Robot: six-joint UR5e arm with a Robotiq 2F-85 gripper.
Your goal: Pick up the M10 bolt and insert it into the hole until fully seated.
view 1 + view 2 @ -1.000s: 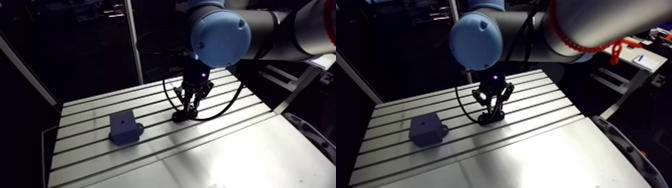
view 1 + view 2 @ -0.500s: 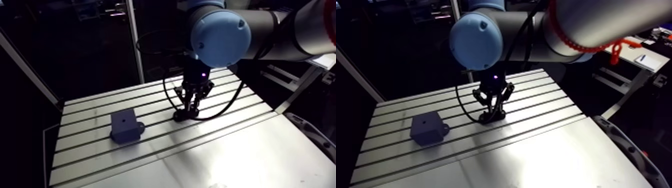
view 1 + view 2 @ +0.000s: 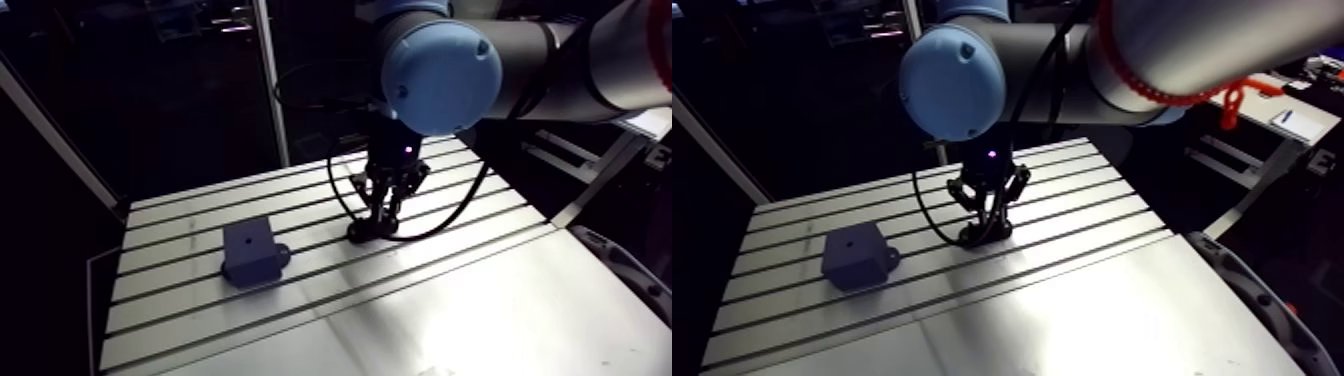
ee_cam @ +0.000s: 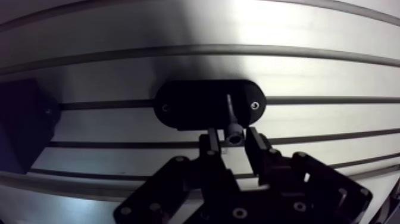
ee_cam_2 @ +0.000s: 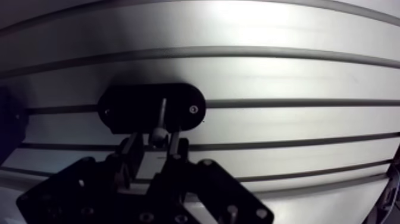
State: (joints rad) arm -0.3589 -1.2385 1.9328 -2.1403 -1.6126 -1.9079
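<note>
In the wrist view a black oval holder (image 4: pixel 190 104) lies on the slotted table. The M10 bolt (image 4: pixel 232 122) stands in it, its thin shank running down to the holder and its head between my fingers. My gripper (image 4: pixel 233 139) is open around the bolt's head, one finger (image 4: pixel 211 145) on either side. The dark grey block (image 3: pixel 250 252) with a small hole in its top face sits to the left of the gripper (image 3: pixel 372 226) in the arm view, about a hand's width from the holder. Its corner (image 4: pixel 21 128) shows beside the holder in the wrist view.
The aluminium table (image 3: pixel 440 300) has parallel slots across its rear half and a smooth sheet at the front. A black cable (image 3: pixel 440 228) loops from the wrist down over the table to the right of the gripper.
</note>
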